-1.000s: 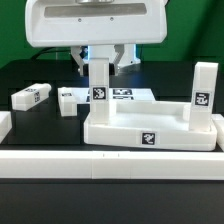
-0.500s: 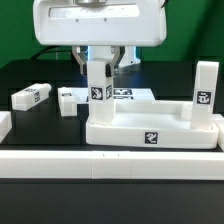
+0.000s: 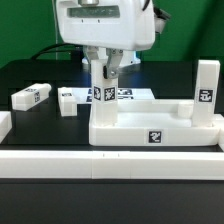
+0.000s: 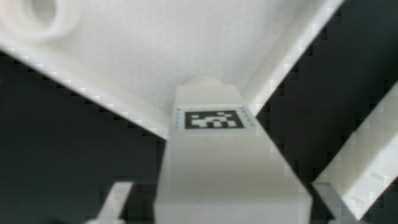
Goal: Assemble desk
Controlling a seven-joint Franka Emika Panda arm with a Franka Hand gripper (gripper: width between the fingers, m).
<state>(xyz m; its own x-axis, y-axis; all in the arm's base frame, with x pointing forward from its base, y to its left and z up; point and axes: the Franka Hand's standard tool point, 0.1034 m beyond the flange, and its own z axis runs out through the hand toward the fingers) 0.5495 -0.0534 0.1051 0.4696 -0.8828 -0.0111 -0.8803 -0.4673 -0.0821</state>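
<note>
The white desk top [image 3: 150, 132] lies on the black table with one leg [image 3: 205, 95] upright in its corner at the exterior view's right. My gripper [image 3: 105, 68] is shut on a second white leg [image 3: 103, 92] and holds it upright at the top's near corner on the exterior view's left. In the wrist view the tagged leg [image 4: 214, 150] runs between my fingers [image 4: 121, 200], over the rimmed desk top [image 4: 160, 50]. Whether the leg's foot sits in a socket is hidden. Two loose legs [image 3: 32, 95] [image 3: 67, 101] lie on the table at the exterior view's left.
The marker board [image 3: 127, 95] lies flat behind the desk top. A long plain white rail [image 3: 110, 164] runs along the table's front edge, and a white piece [image 3: 3, 124] shows at the exterior view's left edge.
The arm's wrist has moved toward the exterior view's right, and my fingers are still at the same height on the leg. The held leg has shifted slightly to the right. The desk top and its other upright leg have shifted with it; the other parts have not moved.
</note>
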